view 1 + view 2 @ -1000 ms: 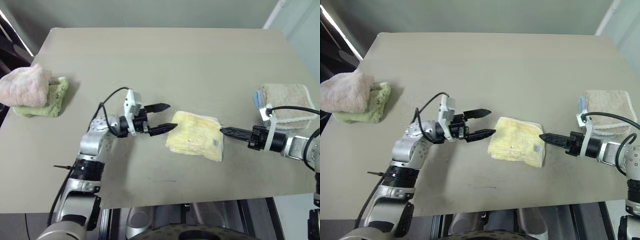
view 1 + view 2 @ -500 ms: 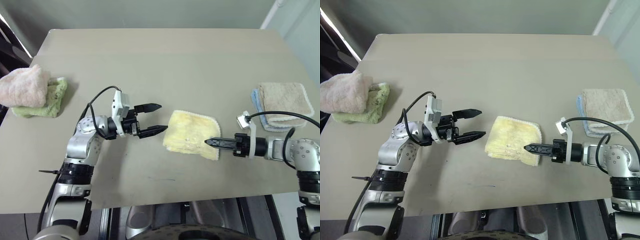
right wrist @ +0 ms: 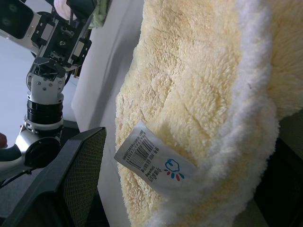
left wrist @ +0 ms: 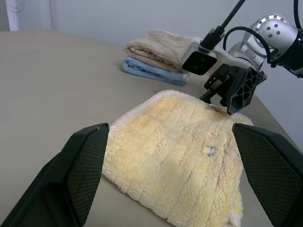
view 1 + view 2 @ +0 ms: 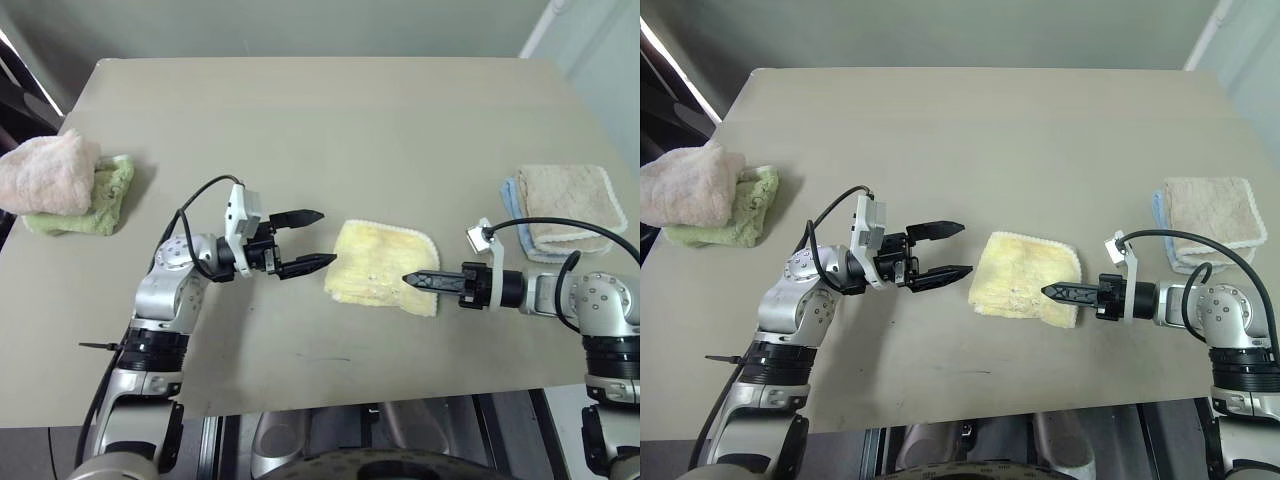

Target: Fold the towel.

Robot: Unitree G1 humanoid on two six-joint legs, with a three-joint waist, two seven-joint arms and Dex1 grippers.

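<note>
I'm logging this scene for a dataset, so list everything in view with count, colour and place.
Table: one, grey-beige, under everything.
Towel: one, pale yellow with whitish hem and a white tag, folded, mid-table between the two grippers.
Pink towel: one, bunched, at the table's left edge, on top of the green towel.
Green towel: one, under the pink one.
Beige towel: one, folded, right side of the table, on the blue towel.
Blue towel: one, edge showing under the beige one.
Left gripper: black fingers open, just left of the towel.
Right gripper: black fingers open, over the towel's right edge.
</note>
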